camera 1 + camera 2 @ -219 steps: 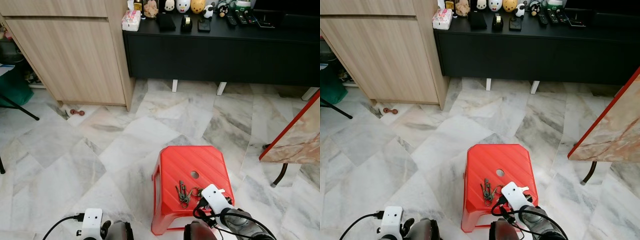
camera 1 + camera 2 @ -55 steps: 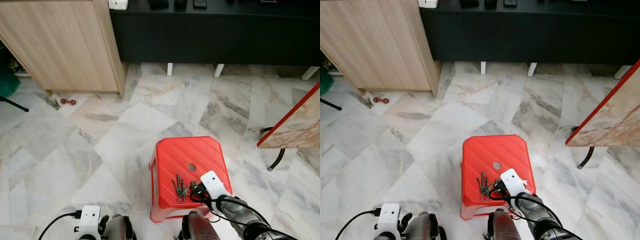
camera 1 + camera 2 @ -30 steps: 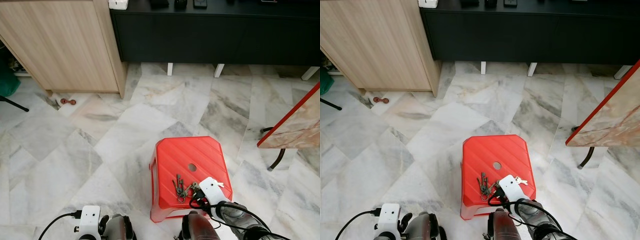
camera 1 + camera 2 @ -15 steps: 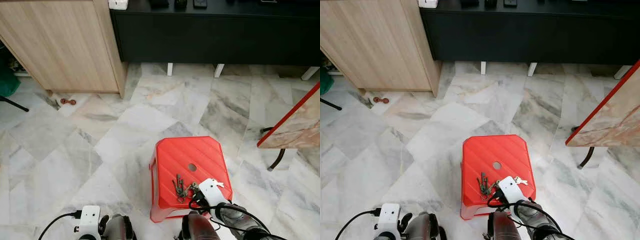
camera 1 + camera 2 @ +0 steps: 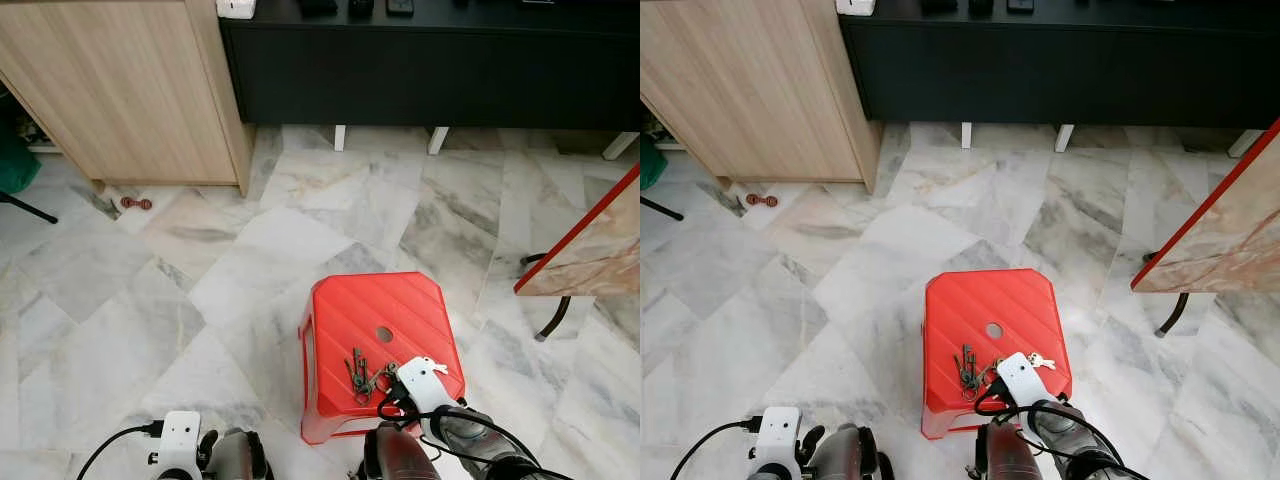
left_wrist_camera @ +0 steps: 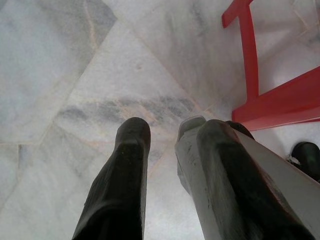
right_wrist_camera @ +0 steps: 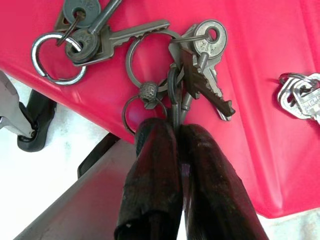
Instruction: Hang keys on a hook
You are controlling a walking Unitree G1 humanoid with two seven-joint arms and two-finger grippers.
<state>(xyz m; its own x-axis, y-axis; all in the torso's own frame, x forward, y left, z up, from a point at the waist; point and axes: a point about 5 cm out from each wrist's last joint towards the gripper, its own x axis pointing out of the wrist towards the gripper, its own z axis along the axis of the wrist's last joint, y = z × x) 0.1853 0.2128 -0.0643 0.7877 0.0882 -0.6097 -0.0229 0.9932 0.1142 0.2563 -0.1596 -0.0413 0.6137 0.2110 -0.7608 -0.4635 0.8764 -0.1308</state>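
Left claw [image 6: 160,127] hanging over floor [image 6: 75,65], pointing down at grey-veined marble tiles. Two fingers [image 6: 127,170] apart, small gap between tips, nothing held. One finger plain black, other looks paler and scuffed along its edge. Red stool [image 6: 260,100] off to one side of claw: one leg and bottom rail showing, standing on marble. Small black rounded thing [image 6: 306,157] at frame edge below stool rail, can't tell what it is.

Dull grey metal keys [image 7: 192,75] on a glossy red plastic stool [image 5: 350,320]; polished veined marble floor [image 5: 150,300].
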